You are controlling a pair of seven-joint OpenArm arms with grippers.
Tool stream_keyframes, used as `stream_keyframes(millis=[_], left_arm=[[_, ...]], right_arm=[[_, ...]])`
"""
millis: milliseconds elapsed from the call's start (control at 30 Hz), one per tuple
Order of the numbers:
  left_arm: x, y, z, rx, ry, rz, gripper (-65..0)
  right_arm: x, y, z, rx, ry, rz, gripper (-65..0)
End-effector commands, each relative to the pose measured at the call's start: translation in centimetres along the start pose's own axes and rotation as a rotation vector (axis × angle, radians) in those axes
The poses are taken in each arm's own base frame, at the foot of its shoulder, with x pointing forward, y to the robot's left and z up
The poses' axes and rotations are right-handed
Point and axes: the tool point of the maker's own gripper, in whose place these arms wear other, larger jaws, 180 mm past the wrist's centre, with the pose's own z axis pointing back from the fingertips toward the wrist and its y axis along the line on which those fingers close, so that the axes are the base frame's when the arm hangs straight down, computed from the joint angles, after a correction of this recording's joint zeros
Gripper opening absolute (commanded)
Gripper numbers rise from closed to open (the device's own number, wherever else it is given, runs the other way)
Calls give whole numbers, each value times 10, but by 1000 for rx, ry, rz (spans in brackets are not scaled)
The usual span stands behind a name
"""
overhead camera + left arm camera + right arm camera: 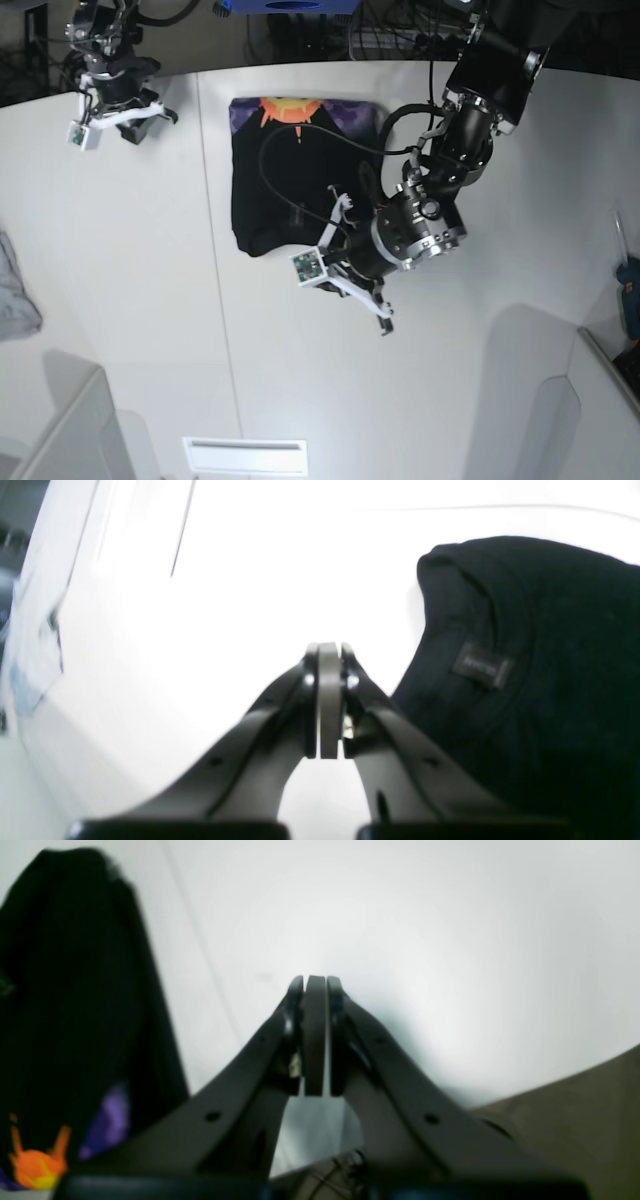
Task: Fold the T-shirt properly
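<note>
T-shirt (290, 180) lies folded on the surface (140, 300), partly hidden by left tool (328, 652), clenched empty; right tool (315, 982) clenched empty; grey cloth (15, 290) cut off.

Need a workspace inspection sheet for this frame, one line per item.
Surface: white table, seam line running front to back.
Job's things: T-shirt folded into a compact black rectangle, sun print at its far edge.
Clutter: grey cloth at the table's edge.
Grippers: left gripper shut, empty, beside the shirt; right gripper shut, empty, away from it.
Cables: black cable looping over the shirt from the left arm.
Surroundings: dark gear behind the table, blurred.
</note>
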Motion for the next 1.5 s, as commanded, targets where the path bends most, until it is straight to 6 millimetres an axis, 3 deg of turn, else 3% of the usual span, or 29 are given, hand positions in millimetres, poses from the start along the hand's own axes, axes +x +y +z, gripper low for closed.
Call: stream_keyframes(millis=[0,167,367,500,700,833,967,1300,1467], left_arm=[[5,16,11,54,-33,9,-650],[-29,11,31,89,-28,122,-650],[-48,-27,60,71,-235,245,-650],[-85,-46,80,75,-169,311,-650],[-117,-56,120,126,-188,505,-650],[-143,-71,149,156,-160,624,-650],[-153,-90,171,160,-149,682,-650],[-172,-172,200,36,-3,829,-650],[-191,-213,215,-1,94,928,-650]], right_arm=[[8,-2,5,7,-34,22,-650],[18,-22,13,-12,-59,130,-650],[16,-22,25,70,-75,275,-650],[8,-36,30,-7,-54,461,-650],[-25,-40,39,-27,44,663,-650],[-51,-46,53,8,130,692,-650],[-67,-56,65,5,191,706,-650],[-119,-81,107,-5,378,708,-650],[-144,-105,113,-43,504,707,-650]])
